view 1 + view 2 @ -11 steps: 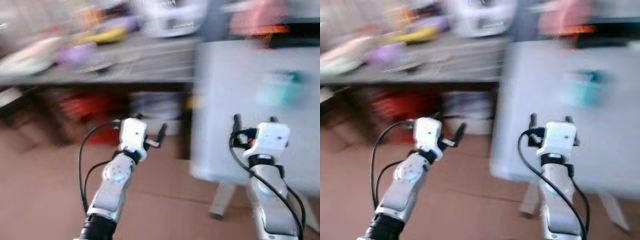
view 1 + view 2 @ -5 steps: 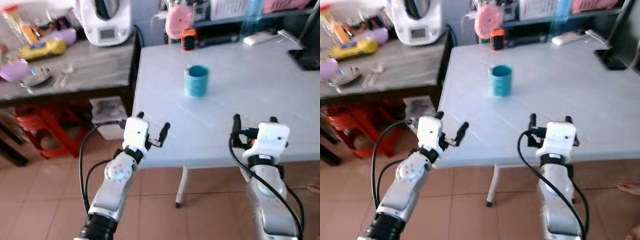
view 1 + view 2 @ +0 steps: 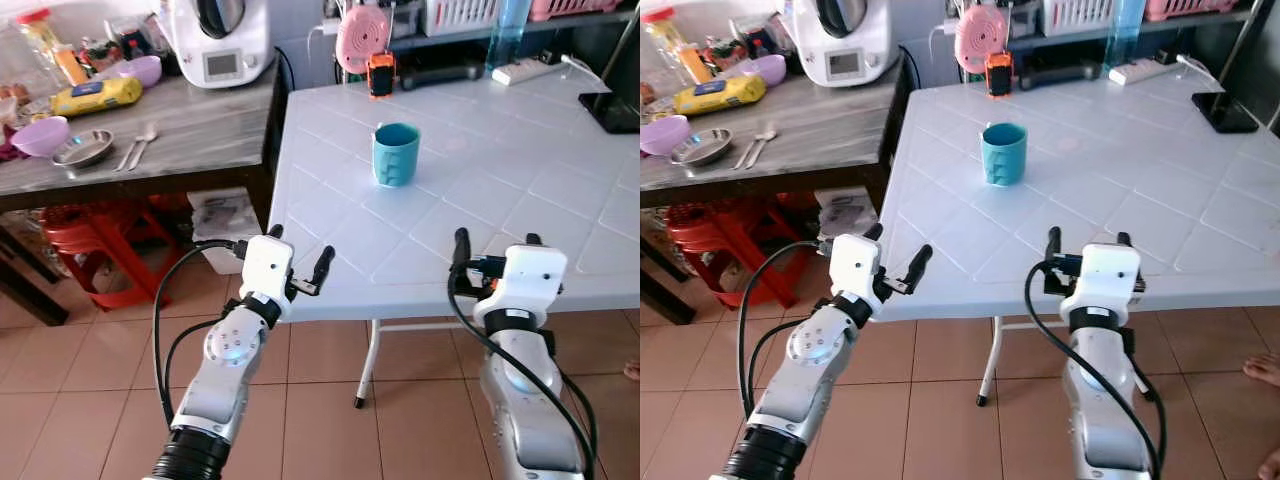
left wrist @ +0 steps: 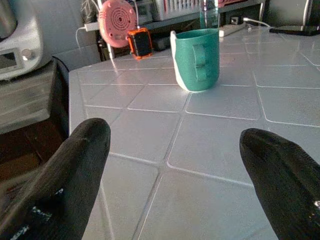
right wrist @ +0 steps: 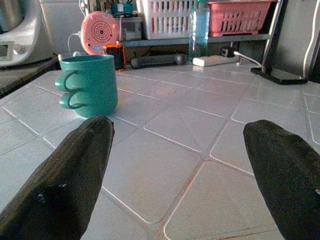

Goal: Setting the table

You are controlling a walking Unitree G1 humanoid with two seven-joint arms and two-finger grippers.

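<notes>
At the near edge of the white tiled table (image 3: 520,190), both grippers are hovering wide open, gripping nothing: left gripper (image 3: 298,262) around 7 o'clock of the teal mug (image 3: 395,154), right gripper (image 3: 492,243) around 5 o'clock. The mug is sitting upright, well apart from both. The bowls and the spoons (image 3: 138,146) are waiting on the grey counter (image 3: 200,120) at 10 o'clock. Biggest risk I'm seeing: an arm clipping the table edge and jolting the mug when reaching forward.
</notes>
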